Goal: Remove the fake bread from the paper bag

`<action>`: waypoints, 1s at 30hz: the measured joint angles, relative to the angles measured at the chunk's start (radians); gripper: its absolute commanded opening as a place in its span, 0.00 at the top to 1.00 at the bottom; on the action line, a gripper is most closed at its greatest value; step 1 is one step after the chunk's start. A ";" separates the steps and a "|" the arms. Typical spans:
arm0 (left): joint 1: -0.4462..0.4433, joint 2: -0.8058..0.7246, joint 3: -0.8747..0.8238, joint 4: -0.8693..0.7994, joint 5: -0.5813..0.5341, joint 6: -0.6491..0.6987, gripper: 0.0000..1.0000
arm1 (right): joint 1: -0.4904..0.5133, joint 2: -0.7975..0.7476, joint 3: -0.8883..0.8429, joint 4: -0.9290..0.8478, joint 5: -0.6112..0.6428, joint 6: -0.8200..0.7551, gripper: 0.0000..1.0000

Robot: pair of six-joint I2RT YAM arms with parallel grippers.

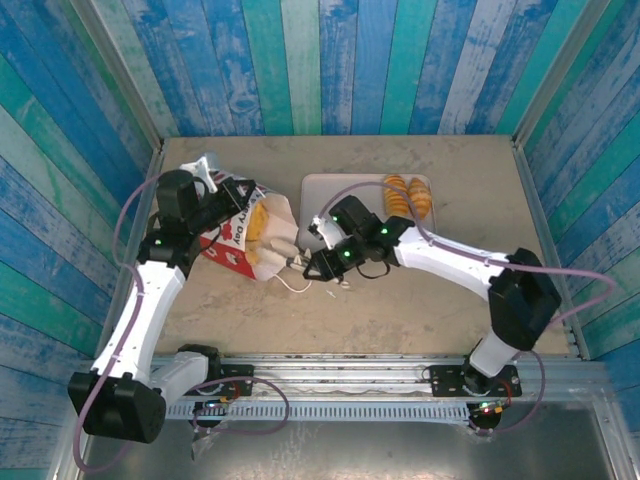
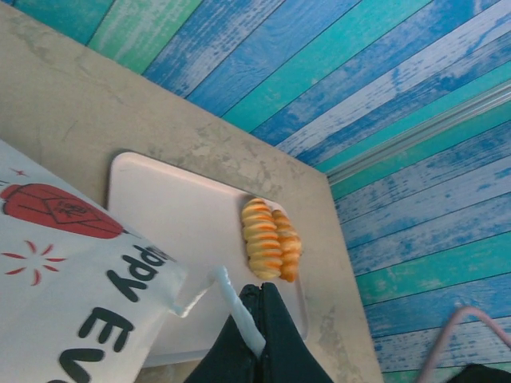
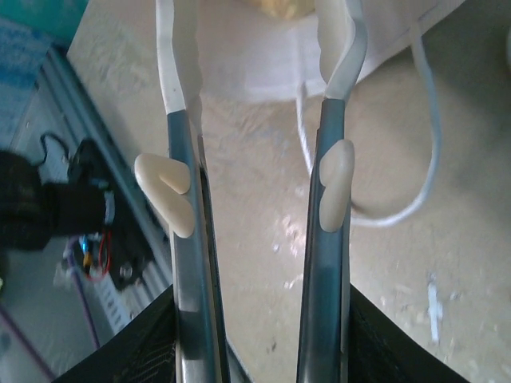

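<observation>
Bag [image 1: 240, 238] lies on its side toward the tabletop's left edge, with yellow bread [image 1: 262, 222] showing inside its mouth. Left gripper [image 2: 259, 307] is pressed together on the bag's cord [image 2: 234, 297]. Right gripper [image 1: 313, 271], jaws spread, sits at the mouth. Two croissants [image 1: 410, 195] lie in the far right corner of the tray [image 1: 322, 190]

Paper bag [image 1: 238, 238]: red-and-white, black lettering, lying on its side on the tabletop [image 1: 420, 300], mouth toward the right, white cord handle [image 1: 298, 287] trailing. Golden fake bread [image 1: 262, 220] visible inside. Two ridged croissants [image 1: 408, 194] side by side on the pink tray [image 1: 330, 190].
</observation>
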 measured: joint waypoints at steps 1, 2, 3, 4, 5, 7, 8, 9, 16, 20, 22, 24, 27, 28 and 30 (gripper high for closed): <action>0.000 0.002 -0.002 0.014 0.005 -0.009 1.00 | -0.001 0.029 0.027 0.006 0.016 0.021 0.53; 0.000 0.004 -0.004 0.024 0.008 -0.014 1.00 | -0.002 0.051 0.051 0.004 0.029 0.035 0.53; 0.000 0.006 -0.005 0.031 0.010 -0.018 1.00 | -0.002 0.079 0.082 0.003 0.045 0.051 0.53; 0.000 0.007 -0.005 0.034 0.011 -0.020 1.00 | -0.003 0.109 0.117 -0.005 0.063 0.066 0.53; 0.000 0.008 -0.005 0.036 0.011 -0.021 1.00 | -0.003 0.131 0.145 -0.013 0.075 0.078 0.53; 0.000 0.008 -0.005 0.037 0.011 -0.024 1.00 | -0.003 0.181 0.206 -0.025 0.096 0.106 0.53; 0.000 0.008 -0.005 0.038 0.011 -0.025 1.00 | -0.003 0.196 0.225 -0.027 0.105 0.116 0.53; 0.000 0.008 -0.006 0.041 0.011 -0.026 1.00 | -0.004 0.214 0.245 -0.029 0.116 0.131 0.52; 0.000 0.014 -0.006 0.052 0.018 -0.032 1.00 | -0.004 0.283 0.291 -0.035 0.158 0.227 0.52; 0.000 0.015 -0.006 0.052 0.019 -0.032 1.00 | -0.003 0.306 0.309 -0.032 0.158 0.259 0.52; 0.000 0.015 -0.007 0.052 0.020 -0.032 1.00 | -0.003 0.317 0.322 -0.030 0.157 0.270 0.52; 0.000 0.015 -0.013 0.060 0.021 -0.032 1.00 | -0.003 0.327 0.330 -0.016 0.154 0.283 0.52; 0.000 0.015 -0.025 0.063 0.021 -0.035 1.00 | -0.003 0.341 0.330 0.009 0.146 0.296 0.52; 0.000 0.015 -0.027 0.063 0.021 -0.035 1.00 | -0.003 0.346 0.331 0.012 0.144 0.299 0.52; 0.000 0.015 -0.028 0.063 0.021 -0.035 1.00 | -0.003 0.363 0.343 0.016 0.135 0.303 0.54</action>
